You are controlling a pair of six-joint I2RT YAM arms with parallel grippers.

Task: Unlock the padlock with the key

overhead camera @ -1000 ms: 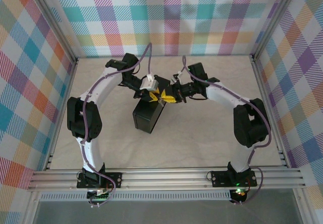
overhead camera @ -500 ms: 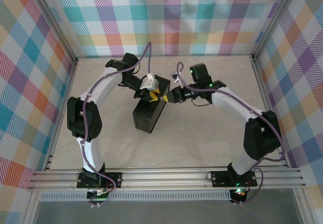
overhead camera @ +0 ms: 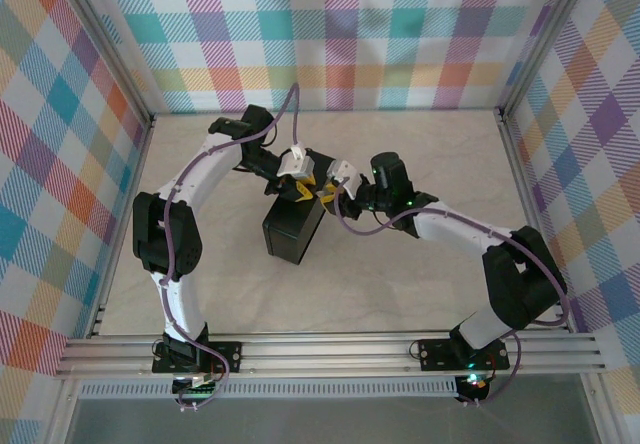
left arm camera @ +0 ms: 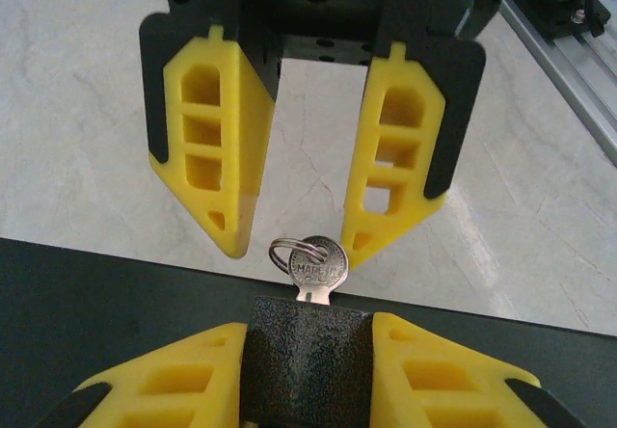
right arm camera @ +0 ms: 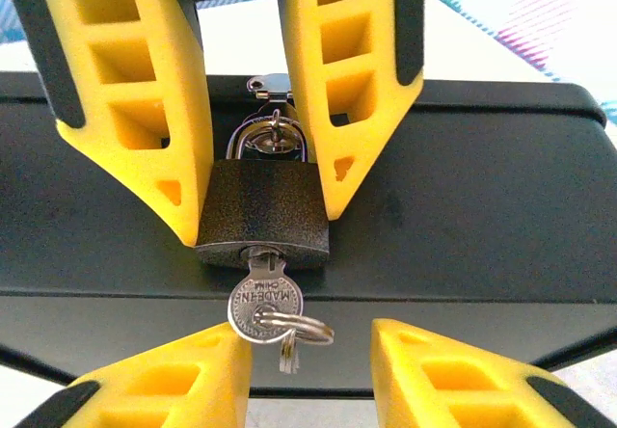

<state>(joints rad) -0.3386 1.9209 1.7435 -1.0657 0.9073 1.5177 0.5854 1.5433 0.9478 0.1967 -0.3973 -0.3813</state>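
Between the spread right jaws, the key [right arm camera: 265, 303] sits in the padlock [right arm camera: 262, 211] pinched by the left jaws.

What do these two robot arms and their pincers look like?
The left arm and right arm are white segments with chunky black joints, each trailed by a purple cable. Both end in two wedge-shaped yellow fingers on black backing, with rectangular cut-outs like ladder rungs.
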